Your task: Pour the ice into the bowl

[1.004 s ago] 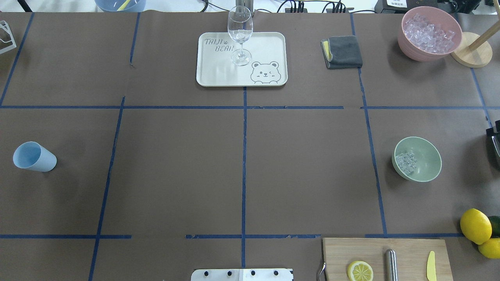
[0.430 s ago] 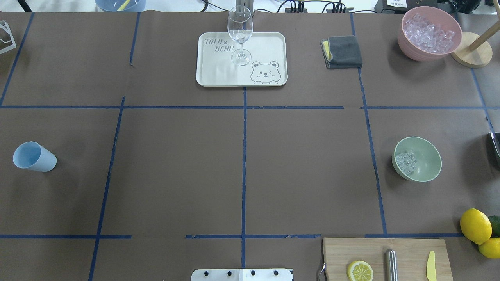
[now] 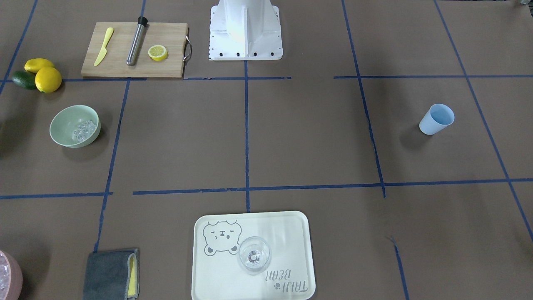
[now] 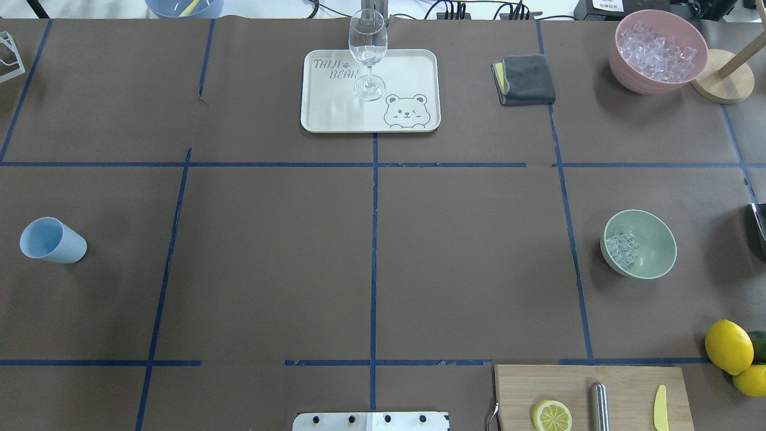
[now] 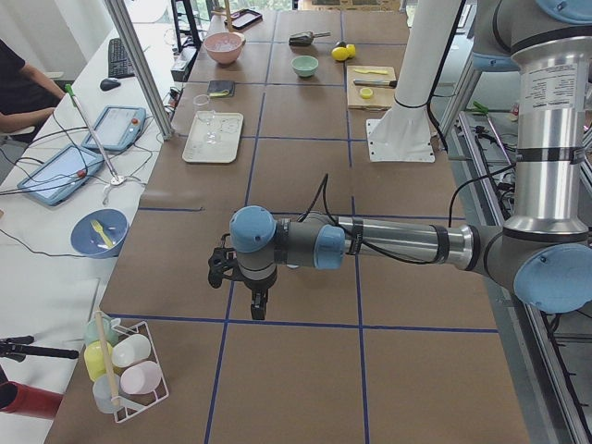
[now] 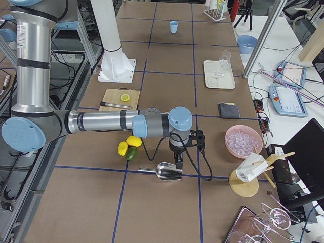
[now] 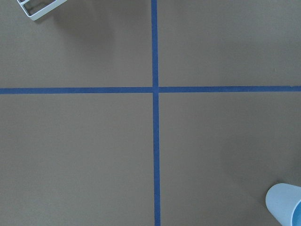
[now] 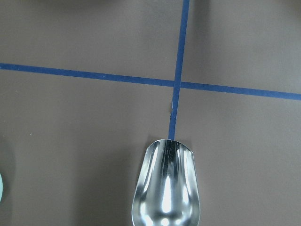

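Note:
The mint-green bowl stands on the right of the table, but on the left in the front-facing view. A small heap of ice lies inside it. My right gripper hangs over a metal scoop beyond the overhead view's right edge. The right wrist view shows only the empty scoop; I cannot tell if the gripper is open or shut. My left gripper hovers well above the table far from the bowl; I cannot tell its state.
A pink bowl of clear cubes stands back right beside a wooden stand. A wine glass stands on a tray. There is also a grey cloth, a blue cup, a cutting board and lemons.
The dark part of the right gripper at the overhead view's right edge has drawn back further out of frame. The bowl and ice have not moved.

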